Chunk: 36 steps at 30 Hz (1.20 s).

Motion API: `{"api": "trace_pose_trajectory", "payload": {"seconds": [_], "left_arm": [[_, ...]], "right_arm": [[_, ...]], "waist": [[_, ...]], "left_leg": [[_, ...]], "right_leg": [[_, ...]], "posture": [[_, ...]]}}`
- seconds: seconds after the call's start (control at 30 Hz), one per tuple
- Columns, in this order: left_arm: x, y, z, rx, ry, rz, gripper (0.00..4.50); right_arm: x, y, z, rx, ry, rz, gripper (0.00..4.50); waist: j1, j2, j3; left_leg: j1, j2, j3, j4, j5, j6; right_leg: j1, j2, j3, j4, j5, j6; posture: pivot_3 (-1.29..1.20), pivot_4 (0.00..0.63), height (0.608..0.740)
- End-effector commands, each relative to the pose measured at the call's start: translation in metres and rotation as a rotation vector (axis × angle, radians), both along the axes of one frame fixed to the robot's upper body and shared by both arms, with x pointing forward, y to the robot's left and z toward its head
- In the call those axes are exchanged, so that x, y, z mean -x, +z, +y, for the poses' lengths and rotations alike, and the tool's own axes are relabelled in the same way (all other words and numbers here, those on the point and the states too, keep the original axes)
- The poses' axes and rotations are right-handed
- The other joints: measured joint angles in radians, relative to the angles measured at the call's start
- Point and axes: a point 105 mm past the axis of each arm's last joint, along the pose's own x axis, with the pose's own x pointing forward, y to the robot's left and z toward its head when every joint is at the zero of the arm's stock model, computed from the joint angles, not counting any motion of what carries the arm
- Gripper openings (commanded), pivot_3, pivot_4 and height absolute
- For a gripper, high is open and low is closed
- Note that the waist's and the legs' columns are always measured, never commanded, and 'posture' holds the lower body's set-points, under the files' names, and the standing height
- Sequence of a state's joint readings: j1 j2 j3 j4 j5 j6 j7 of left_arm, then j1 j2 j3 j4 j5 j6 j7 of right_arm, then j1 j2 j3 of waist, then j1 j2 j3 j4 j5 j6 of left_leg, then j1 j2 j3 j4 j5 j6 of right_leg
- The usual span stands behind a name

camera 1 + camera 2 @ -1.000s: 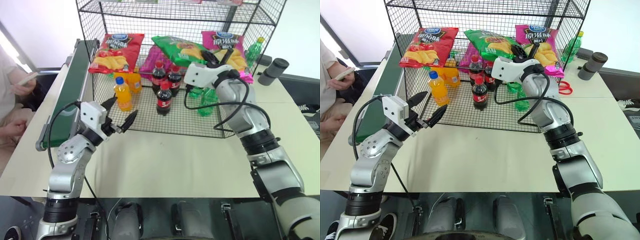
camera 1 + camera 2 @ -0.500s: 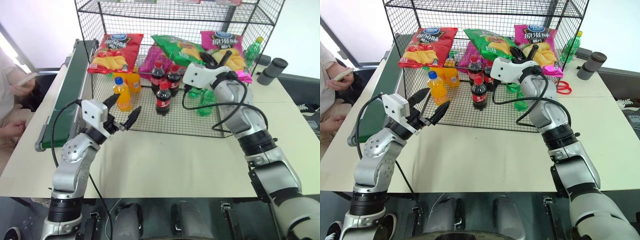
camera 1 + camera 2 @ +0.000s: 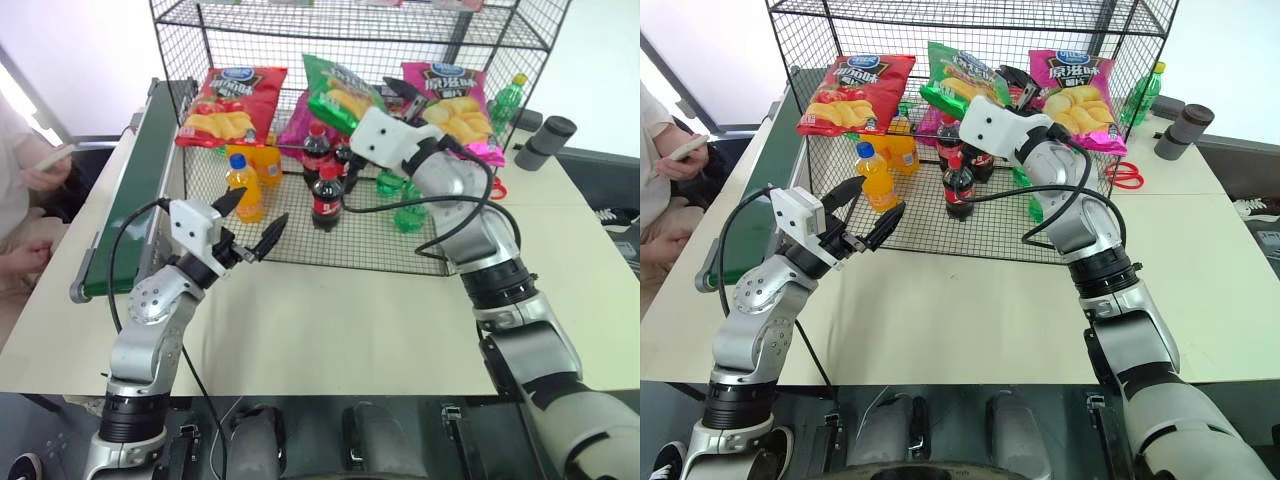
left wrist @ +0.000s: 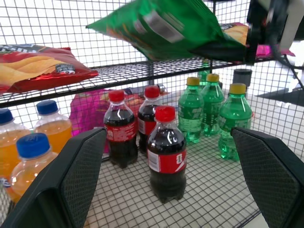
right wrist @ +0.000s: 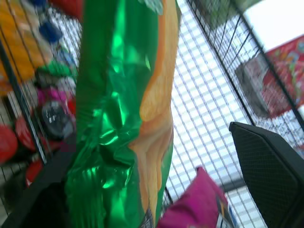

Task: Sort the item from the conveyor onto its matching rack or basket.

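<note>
Changed since a second ago: glossy green crisp bag (image 3: 340, 92) has tipped from lying flat to standing tilted; right gripper (image 3: 1015, 85) has rolled and its fingers have parted. Location of bag: middle tier of the black wire-mesh rack (image 3: 195, 40), between red crisp bag (image 3: 232, 102) and pink crisp bag (image 3: 452, 95), long axis running steeply up and back. Right gripper: nearer arm, just beside the bag's right edge, jaws spread wide; contact uncertain. Left gripper (image 3: 250, 222): well apart, outside the rack front, spread wide, empty.
</note>
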State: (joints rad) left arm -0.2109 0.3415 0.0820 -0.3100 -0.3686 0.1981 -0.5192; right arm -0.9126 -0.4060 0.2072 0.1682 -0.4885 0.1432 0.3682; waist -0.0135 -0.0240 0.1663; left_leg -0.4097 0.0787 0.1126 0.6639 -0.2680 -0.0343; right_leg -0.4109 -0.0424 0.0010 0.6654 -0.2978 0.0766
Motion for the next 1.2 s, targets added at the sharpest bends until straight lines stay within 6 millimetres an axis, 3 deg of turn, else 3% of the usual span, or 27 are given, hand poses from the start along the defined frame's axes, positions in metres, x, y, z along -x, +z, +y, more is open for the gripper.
{"api": "trace_pose_trajectory", "payload": {"seconds": [0.03,0.3,0.53,0.67,0.77,0.97,1.2], "left_arm": [[0.004,0.011,-0.008,0.002,-0.023,-0.058,4.50],[0.002,0.011,-0.008,-0.003,-0.023,-0.063,4.50],[0.004,0.012,-0.010,0.001,-0.042,-0.073,4.50],[0.004,0.012,-0.011,-0.006,-0.043,-0.077,4.50],[0.003,0.012,-0.011,0.001,-0.042,-0.080,4.50],[0.004,0.012,-0.012,-0.001,-0.048,-0.082,4.50],[0.006,0.010,-0.010,0.003,-0.046,-0.074,4.50]], "right_arm": [[0.011,0.018,0.003,-0.053,0.083,-0.007,4.24],[0.025,0.007,0.016,-0.186,0.249,0.148,4.24],[0.029,0.009,0.019,-0.254,0.303,0.193,4.24],[0.020,0.001,0.015,-0.204,0.256,0.187,4.24],[0.017,0.009,0.019,-0.331,0.299,0.208,4.24],[0.000,0.012,0.014,-0.276,0.248,0.157,4.24],[0.035,-0.003,0.041,-0.315,0.512,0.328,4.24]], "waist": [[-0.001,0.000,0.000],[-0.005,0.000,0.000],[-0.001,0.000,0.000],[-0.002,0.000,0.000],[-0.005,0.000,0.000],[-0.004,0.000,0.000],[-0.003,0.000,0.000]], "left_leg": [[0.000,0.000,0.000,0.000,0.000,0.000],[0.000,0.001,-0.001,0.000,0.000,0.001],[0.000,0.001,-0.001,0.000,0.000,0.001],[0.000,0.000,-0.001,0.000,-0.001,0.001],[0.000,0.000,-0.001,0.000,-0.001,0.001],[0.000,0.001,-0.001,0.000,0.000,0.001],[0.000,0.001,-0.002,-0.001,-0.001,0.001]], "right_leg": [[0.000,0.000,0.000,0.000,0.000,0.000],[0.000,0.001,0.000,0.000,0.000,0.000],[0.000,0.001,0.000,0.000,0.000,0.000],[0.000,0.001,0.000,0.000,0.000,0.000],[0.000,0.001,0.000,0.000,0.000,0.000],[0.000,0.001,0.000,0.000,0.000,0.000],[0.000,0.001,0.000,0.000,0.000,0.000]], "posture": [[0.00,0.150,0.740],[0.00,0.150,0.740],[0.00,0.150,0.740],[0.00,0.150,0.740],[0.00,0.150,0.740],[0.00,0.150,0.740],[0.00,0.150,0.740]]}}
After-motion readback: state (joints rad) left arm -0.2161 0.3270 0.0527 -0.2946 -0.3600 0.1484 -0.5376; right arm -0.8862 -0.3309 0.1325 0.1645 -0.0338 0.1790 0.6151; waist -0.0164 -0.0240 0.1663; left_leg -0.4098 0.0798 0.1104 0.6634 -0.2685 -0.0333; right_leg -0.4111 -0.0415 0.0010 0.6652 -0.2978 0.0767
